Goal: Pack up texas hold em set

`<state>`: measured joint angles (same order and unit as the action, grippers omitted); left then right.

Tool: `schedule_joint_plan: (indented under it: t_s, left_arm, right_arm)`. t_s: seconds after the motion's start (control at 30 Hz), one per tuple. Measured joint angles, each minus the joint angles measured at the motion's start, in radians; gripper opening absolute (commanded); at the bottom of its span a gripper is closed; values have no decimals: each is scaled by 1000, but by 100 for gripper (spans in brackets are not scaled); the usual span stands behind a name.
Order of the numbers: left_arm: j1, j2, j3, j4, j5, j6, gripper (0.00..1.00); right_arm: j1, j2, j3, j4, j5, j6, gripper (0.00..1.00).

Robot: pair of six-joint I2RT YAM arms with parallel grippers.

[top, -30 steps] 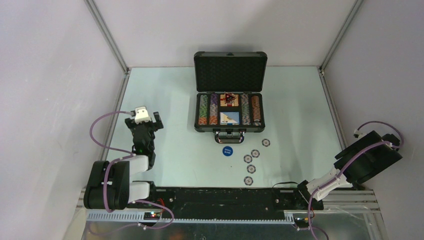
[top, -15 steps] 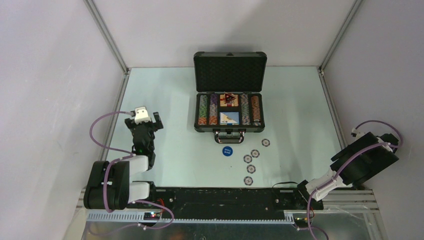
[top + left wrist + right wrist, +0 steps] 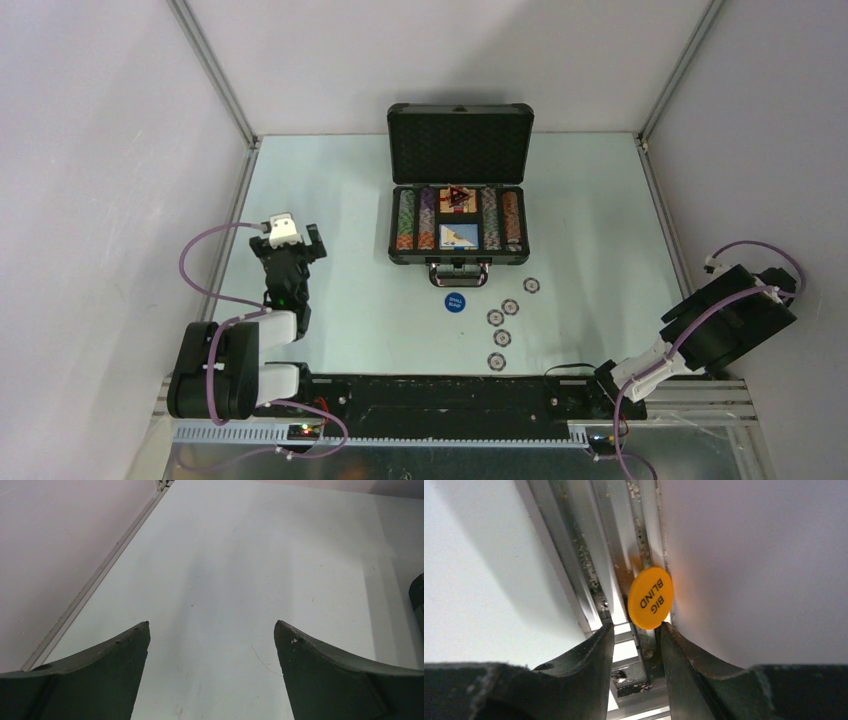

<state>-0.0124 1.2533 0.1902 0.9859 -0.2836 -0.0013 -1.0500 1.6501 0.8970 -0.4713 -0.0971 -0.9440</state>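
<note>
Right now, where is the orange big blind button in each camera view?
Top external: not visible, likely under the right arm.
Left wrist: not in it.
Right wrist: centre, orange button beside the wall, beyond the right gripper.
Shared landmark: right-edge rail, top and right wrist.

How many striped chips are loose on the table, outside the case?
5. One chip lies off the case front right corner; four more trail toward the arms, right of the blue button. None looks hidden.
</note>
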Motion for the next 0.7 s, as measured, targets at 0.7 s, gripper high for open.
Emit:
schedule_joint_plan:
  t_s: [0.7]
  left_arm:
    - [0, 0, 0, 0, 0, 0, 98]
  right_arm:
    - [-3, 32, -13, 102, 39, 0, 42]
